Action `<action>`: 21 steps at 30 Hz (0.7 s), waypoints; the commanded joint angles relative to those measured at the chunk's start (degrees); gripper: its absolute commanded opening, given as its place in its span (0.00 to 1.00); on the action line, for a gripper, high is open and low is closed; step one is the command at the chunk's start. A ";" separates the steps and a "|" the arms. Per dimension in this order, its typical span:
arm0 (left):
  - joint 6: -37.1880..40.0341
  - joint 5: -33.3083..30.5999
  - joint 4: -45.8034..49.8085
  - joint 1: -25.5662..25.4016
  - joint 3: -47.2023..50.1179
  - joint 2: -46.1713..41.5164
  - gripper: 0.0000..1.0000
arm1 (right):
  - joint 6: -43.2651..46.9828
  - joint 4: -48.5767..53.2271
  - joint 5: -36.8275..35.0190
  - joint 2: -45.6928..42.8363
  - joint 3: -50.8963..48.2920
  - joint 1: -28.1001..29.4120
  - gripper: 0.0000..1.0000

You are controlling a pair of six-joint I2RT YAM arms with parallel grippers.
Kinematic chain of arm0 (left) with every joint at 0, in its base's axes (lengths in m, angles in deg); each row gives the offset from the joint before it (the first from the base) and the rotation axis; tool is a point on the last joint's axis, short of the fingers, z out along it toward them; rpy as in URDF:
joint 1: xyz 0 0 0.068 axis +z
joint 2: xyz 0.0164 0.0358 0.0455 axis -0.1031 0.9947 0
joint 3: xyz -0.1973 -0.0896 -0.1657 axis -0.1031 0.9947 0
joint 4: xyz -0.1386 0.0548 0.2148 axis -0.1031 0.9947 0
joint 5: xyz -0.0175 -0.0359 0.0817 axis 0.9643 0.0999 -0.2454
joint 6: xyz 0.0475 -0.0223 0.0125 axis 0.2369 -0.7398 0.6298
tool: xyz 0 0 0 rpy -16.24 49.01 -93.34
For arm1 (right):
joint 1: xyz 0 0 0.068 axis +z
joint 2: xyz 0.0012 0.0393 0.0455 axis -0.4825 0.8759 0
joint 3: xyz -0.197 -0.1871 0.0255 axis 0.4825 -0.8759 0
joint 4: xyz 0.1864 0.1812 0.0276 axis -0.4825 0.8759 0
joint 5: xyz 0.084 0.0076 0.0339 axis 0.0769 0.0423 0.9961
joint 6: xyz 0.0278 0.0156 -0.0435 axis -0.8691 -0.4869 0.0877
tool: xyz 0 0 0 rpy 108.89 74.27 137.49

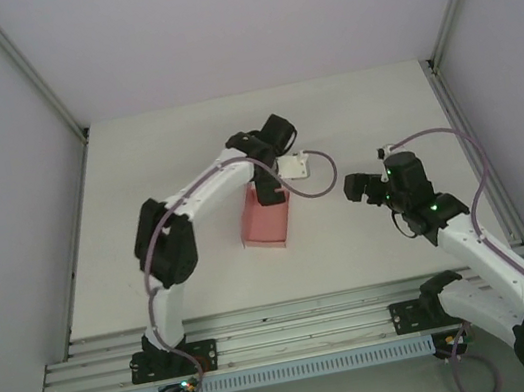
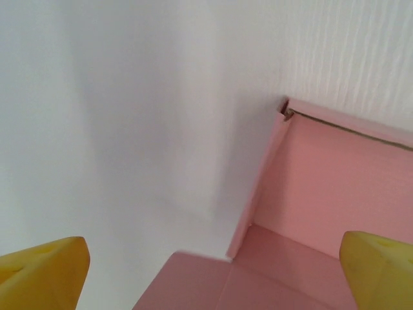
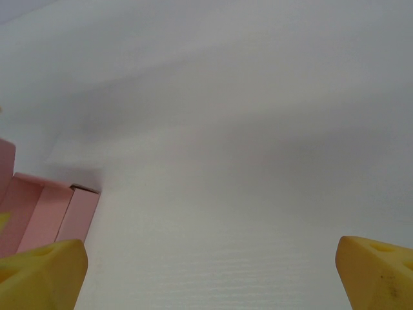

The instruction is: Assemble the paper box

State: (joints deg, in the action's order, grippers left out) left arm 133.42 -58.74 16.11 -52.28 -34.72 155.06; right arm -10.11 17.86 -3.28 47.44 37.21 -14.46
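The left end effector (image 1: 268,193) hangs over the far end of the paper box (image 1: 266,220), its yellow fingers (image 2: 45,268) spread wide and gripping nothing. The box sits mid-desk (image 1: 155,164) with walls raised and one corner joined, so the base seems formed. A flap lying flat suggests closing remains. The right end effector (image 1: 354,188) waits near the box's right side, fingers parted and empty.
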 commanded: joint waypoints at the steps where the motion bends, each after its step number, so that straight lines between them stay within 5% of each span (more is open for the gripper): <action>1: -4.25 6.26 -8.40 1.31 3.08 -8.64 1.00 | 4.75 -1.71 5.96 3.64 4.05 -0.10 1.00; 6: -17.67 6.09 -16.96 5.64 7.46 -17.37 1.00 | 12.98 -1.89 11.40 14.80 12.04 4.79 1.00; 13: -53.33 6.34 -13.81 21.29 12.50 -23.16 1.00 | 24.47 -0.43 15.18 37.40 27.04 13.05 0.96; 21: -61.99 4.31 -20.10 27.33 36.81 -34.02 1.00 | 28.72 1.42 20.25 56.89 42.14 14.77 0.80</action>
State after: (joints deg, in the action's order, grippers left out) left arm 79.19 -55.03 -2.16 -25.75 -1.89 124.74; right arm 15.35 16.92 13.90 101.18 75.85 0.14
